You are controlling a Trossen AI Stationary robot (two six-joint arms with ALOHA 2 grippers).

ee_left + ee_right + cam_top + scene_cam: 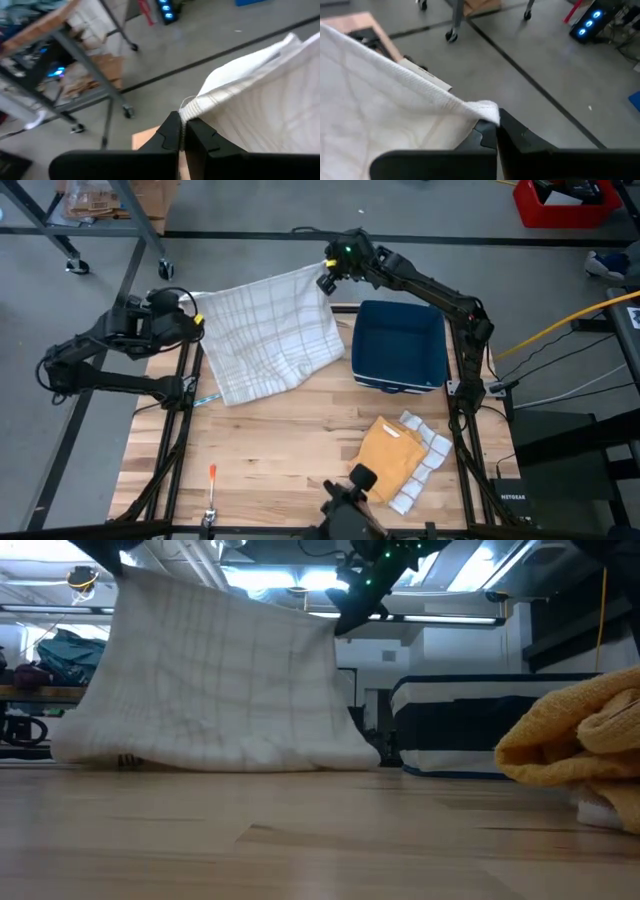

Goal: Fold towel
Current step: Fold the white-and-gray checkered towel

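Observation:
A white towel [270,330] with a faint grey check hangs between my two grippers over the table's far left part. Its lower edge [215,758] rests on the wood. My left gripper [198,318] is shut on the towel's left top corner at the table's left edge. My right gripper [326,280] is shut on the right top corner, near the far edge. In the low view the towel [215,680] stands like a sheet, higher at its left. My left gripper pinches the towel's corner [189,106] between its two fingers; a tuft of the hem sticks out past the fingertips. The cloth runs off from it, lifted. My right gripper pinches the other top corner [482,109] between its fingers, with the hem [420,85] stretching away fairly straight.
A dark blue bin [400,345] stands right of the towel. A yellow cloth [388,458] and a white cloth [425,455] lie at the near right. A small orange-tipped tool [212,475] lies near the front left. Bare wood lies in the middle.

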